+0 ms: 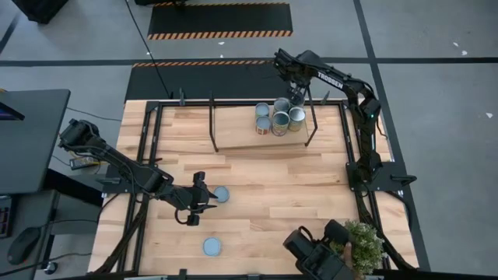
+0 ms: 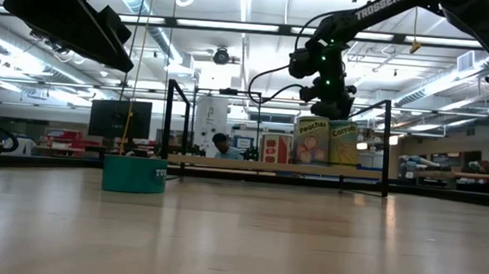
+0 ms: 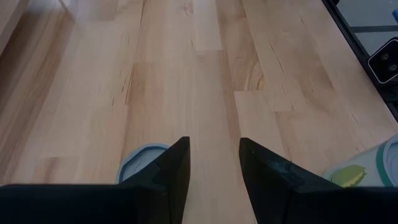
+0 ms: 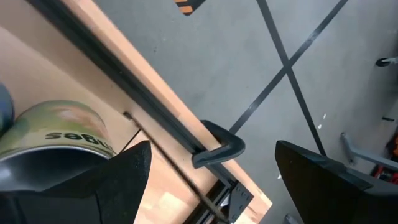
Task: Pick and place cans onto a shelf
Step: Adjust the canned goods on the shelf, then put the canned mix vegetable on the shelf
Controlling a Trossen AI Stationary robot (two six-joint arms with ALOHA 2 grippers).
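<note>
Cans (image 1: 278,117) clustered on shelf (image 1: 233,134), two more (image 1: 221,194) loose on surface (image 1: 311,194); right pincer (image 1: 299,93) mostly open above cluster, holding nothing visible, left pincer (image 1: 204,199) closed empty beside a loose can

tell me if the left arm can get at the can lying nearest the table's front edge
Probably yes. That can sits alone on bare tabletop, with nothing between it and the left gripper, which hovers close by beside another loose can.

Can (image 3: 140,163) half behind left fingers (image 3: 172,168), another can (image 3: 367,168) (green-labelled) cut off at frame edge
</note>
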